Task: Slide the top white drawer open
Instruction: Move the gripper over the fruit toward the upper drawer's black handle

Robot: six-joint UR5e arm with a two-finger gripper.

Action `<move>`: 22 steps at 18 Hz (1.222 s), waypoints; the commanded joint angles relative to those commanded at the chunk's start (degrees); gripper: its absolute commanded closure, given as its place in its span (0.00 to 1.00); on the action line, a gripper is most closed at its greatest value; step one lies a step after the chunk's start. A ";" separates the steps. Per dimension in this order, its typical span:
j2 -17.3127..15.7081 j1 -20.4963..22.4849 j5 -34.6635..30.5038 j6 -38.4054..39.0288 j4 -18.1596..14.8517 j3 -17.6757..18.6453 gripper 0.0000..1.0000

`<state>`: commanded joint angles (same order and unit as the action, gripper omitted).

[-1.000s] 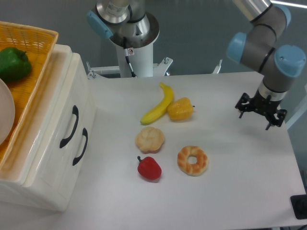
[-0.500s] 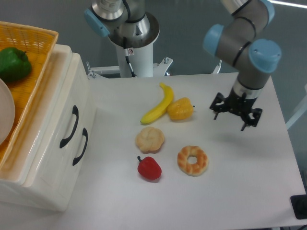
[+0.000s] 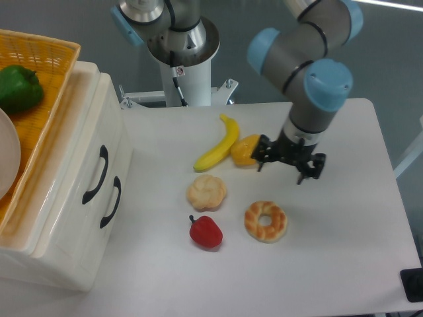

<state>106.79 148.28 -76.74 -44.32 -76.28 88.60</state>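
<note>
At the left edge stands a cream-white cabinet with two drawers, both closed. The top white drawer is the upper one, its curved black handle facing right toward the table; the lower drawer sits just nearer, with a matching handle. On top of the cabinet rests an orange woven basket, which holds a green pepper at its far end and part of a pale plate nearer, cut off by the frame's left edge.

On the white table to the right lie a banana, a yellow pepper touching its right side, a pale bun-like piece, a red pepper and a ring-shaped pastry.

The gripper hangs above the table just right of the yellow pepper, well apart from the drawers. Its fingers are spread open and hold nothing.
</note>
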 joint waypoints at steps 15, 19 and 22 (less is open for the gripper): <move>0.00 -9.76 10.91 16.18 -4.05 -0.09 0.00; -0.35 -10.55 13.89 16.81 -3.96 -0.35 0.00; -0.27 -11.96 14.42 17.50 -3.96 -0.62 0.00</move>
<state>106.52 136.32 -62.31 -26.81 -80.24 87.98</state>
